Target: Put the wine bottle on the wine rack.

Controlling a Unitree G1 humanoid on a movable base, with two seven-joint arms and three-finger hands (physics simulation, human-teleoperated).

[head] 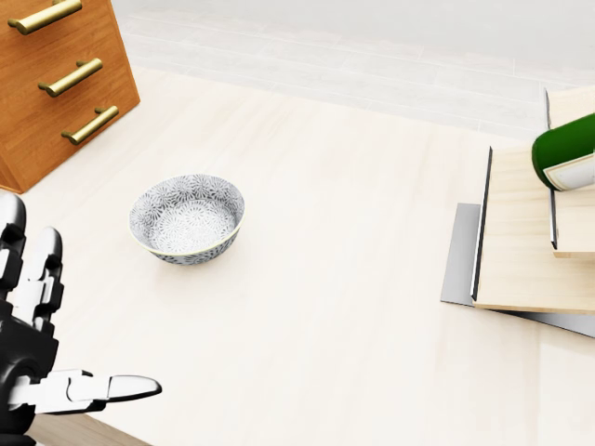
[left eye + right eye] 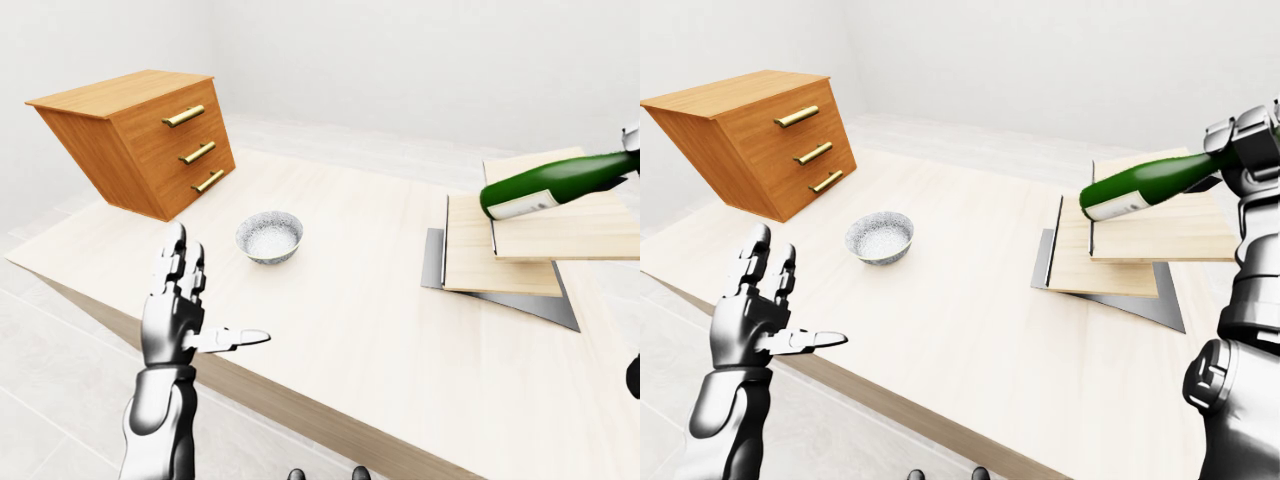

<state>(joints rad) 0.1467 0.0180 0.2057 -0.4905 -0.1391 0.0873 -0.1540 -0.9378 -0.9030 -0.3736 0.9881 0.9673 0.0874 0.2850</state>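
Right-eye view: right hand grips green wine bottle, white-labelled, lying nearly level.

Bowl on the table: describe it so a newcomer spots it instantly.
Start at the wooden drawer chest at the left end of the pale table in the left-eye view. Just right of it and lower in the view sits the bowl, alone on bare tabletop. It is the only round, grey-and-white patterned thing here.
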